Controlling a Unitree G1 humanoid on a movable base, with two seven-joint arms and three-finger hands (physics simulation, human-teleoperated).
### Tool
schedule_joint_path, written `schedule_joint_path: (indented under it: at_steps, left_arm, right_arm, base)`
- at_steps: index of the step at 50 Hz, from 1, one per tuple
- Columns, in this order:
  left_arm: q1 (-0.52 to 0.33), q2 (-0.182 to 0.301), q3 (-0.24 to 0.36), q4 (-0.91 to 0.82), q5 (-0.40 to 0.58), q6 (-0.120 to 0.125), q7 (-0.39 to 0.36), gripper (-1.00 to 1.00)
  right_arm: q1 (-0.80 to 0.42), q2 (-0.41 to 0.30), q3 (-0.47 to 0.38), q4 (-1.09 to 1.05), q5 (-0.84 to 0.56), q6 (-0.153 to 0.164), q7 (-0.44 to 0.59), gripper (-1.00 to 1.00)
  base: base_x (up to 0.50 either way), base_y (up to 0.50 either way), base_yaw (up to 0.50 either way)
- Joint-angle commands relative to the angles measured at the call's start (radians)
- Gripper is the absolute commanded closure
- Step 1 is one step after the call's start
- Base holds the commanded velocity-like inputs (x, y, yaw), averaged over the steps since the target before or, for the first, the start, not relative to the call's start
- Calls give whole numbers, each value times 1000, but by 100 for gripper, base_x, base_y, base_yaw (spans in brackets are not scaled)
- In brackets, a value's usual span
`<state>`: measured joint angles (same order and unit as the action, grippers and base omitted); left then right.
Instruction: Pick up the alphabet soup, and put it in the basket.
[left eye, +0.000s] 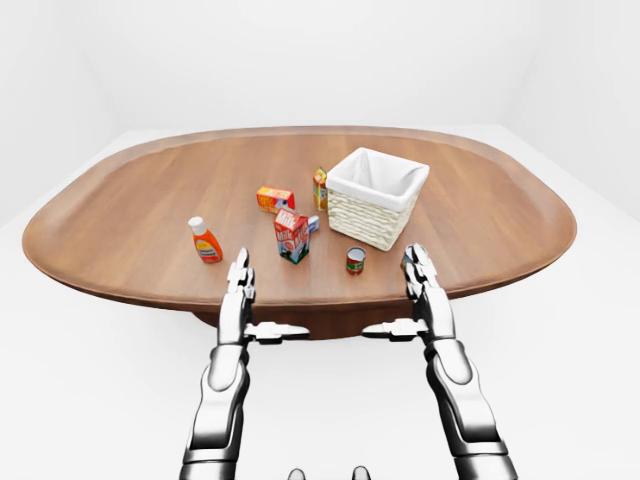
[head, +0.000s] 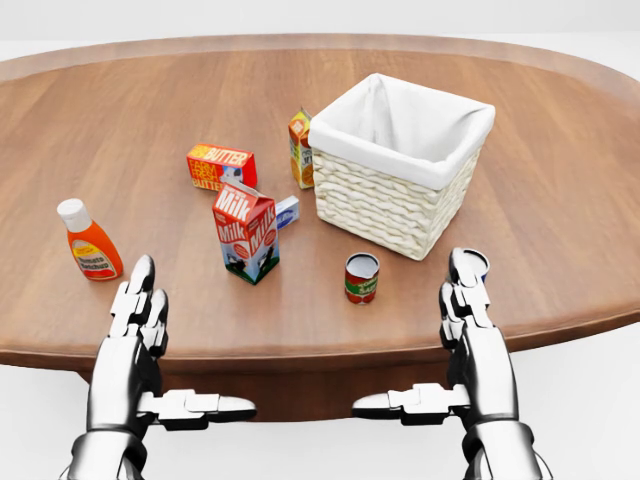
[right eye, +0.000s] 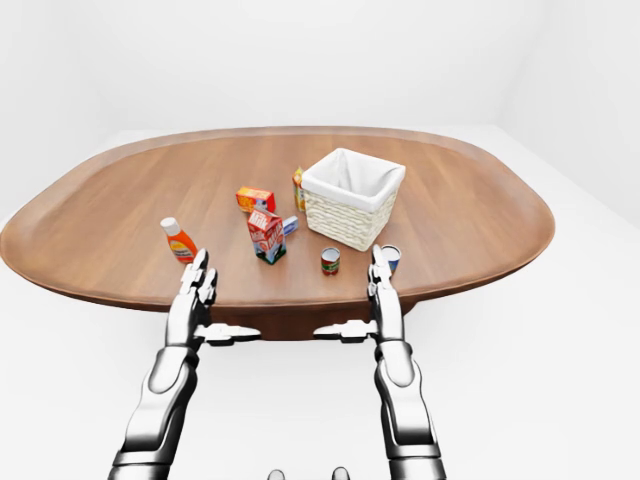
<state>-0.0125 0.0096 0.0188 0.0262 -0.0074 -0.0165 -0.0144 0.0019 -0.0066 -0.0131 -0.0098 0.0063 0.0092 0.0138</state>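
A small can with a red and green label stands upright on the wooden table, below the basket in the head view. A second can, blue and white, stands right of it, mostly hidden behind my right hand's fingertips. I cannot read either label. The woven basket with a white liner sits near the table's middle. My left hand and right hand hover open at the table's near edge, fingers straight, thumbs pointing inward, holding nothing.
A milk carton stands left of the red can, with a small blue-white box behind it. A butter box, an orange carton against the basket, and an orange sauce bottle at the left also stand on the table.
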Motion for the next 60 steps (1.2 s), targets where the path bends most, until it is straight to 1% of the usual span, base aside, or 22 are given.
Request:
schedule_joint_path:
  at_steps: [1,4,5,8,11,13,18,20,23,28,34,35,40,41,45,46,52,53,54,55,57,60]
  left_arm:
    - [-37,19,35,76,-11,-48,-19,-100]
    - [-45,21,38,91,-12,-60,-16,-100]
    - [-52,23,42,103,-12,-71,-12,-100]
    - [-57,25,48,105,-18,-71,-4,-100]
    - [-65,29,55,117,-26,-71,3,-100]
    - [-75,31,70,127,-26,-71,32,-100]
    - [-61,41,103,49,-42,-71,92,-100]
    - [-56,44,128,5,-88,-71,107,-100]
    - [-50,52,140,-17,-57,-71,152,-100]
    - [-39,57,198,-87,-130,-71,209,-100]
    - [-39,74,232,-96,-160,-71,259,-100]
    - [-37,77,240,-107,-157,-71,269,-100]
    - [-43,84,270,-98,-200,-71,293,-100]
    - [-47,102,271,-88,-131,-71,313,-100]
    - [-74,114,285,-15,-175,-71,303,-100]
    - [-76,115,297,-14,-212,-71,304,-100]
    - [-86,140,319,19,-219,-71,335,-100]
    - [-90,143,321,28,-223,-71,337,-100]
    - [-93,151,330,39,-234,-71,338,-100]
    - [-94,155,333,44,-237,-71,343,-100]
    - [-82,157,339,18,-253,-71,346,-100]
    - [-88,168,355,32,-255,-71,350,-100]
  right_arm:
    - [-2,-11,-22,-5,9,9,22,-100]
    - [3,-10,-21,-21,9,20,21,-100]
    - [0,-11,-23,-8,11,10,23,-100]
    - [-6,-13,-26,19,12,-11,25,-100]
    - [2,-10,-21,-16,10,16,21,-100]
    - [-3,-12,-26,12,13,-7,24,-100]
    - [-7,-13,-27,25,13,-16,23,-100]
    - [-6,-13,-27,25,13,-17,24,-100]
    - [-6,-13,-28,26,14,-19,24,-100]
    - [0,-10,-21,-16,12,20,20,-100]
    - [0,-10,-23,-14,14,12,21,-100]
    - [-7,-13,-27,14,15,-11,23,-100]
    - [1,-10,-22,-19,14,19,19,-100]
    - [0,-10,-22,-18,10,19,15,-100]
    - [-1,-10,-23,-10,15,11,18,-100]
    - [-10,-12,-29,14,22,-6,23,-100]
    - [-5,-10,-26,-15,18,28,12,-100]
    - [-7,-11,-27,-8,17,19,13,-100]
    - [-13,-14,-32,26,21,-13,18,-100]
    - [-12,-15,-32,29,22,-21,21,-100]
    - [-1,-12,-26,-10,20,4,19,-100]
    - [-2,-12,-27,-6,18,3,18,-100]
  base:
    - [0,0,0]
    - [0,0,0]
    - [0,0,0]
    - [0,0,0]
    - [0,0,0]
    - [0,0,0]
    - [0,0,0]
    - [0,0,0]
    - [0,0,0]
    - [0,0,0]
    - [0,0,0]
    - [0,0,0]
    - [0,0,0]
    - [0,0,0]
    - [0,0,0]
    - [0,0,0]
    - [0,0,0]
    - [0,0,0]
    - [0,0,0]
    - [0,0,0]
    - [0,0,0]
    - [0,0,0]
